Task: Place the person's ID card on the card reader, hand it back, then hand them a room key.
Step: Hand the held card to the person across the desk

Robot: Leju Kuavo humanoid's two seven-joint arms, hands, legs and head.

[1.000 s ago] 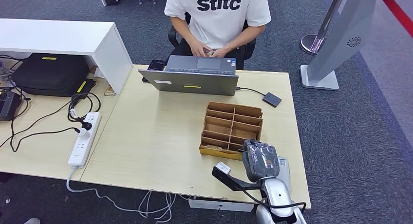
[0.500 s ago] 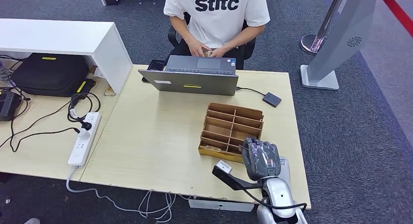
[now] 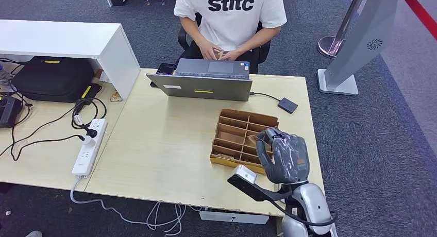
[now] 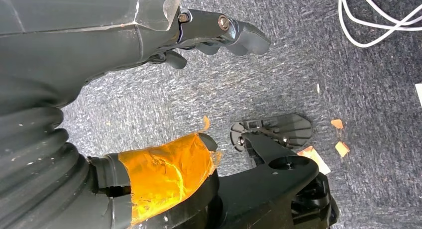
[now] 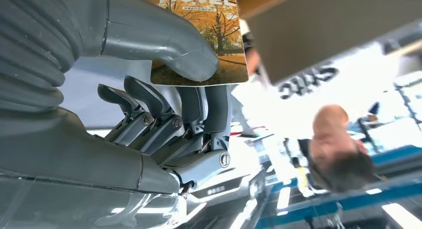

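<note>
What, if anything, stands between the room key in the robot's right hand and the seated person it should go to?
The open laptop stands at the table's far edge between the right hand, which pinches the room key, and the person.

From the head we look down on the worktop point(image 3: 170, 144); our right wrist peers up close behind its hand point(image 5: 164, 114), left wrist faces carpet point(image 4: 308, 50).

Even indoor light; blown-out wrist background

- right hand point(image 3: 286, 157): dark grey fingers, silver forearm, black cable
- left hand point(image 4: 149, 35): grey ribbed cover, orange tape, visible screws
</note>
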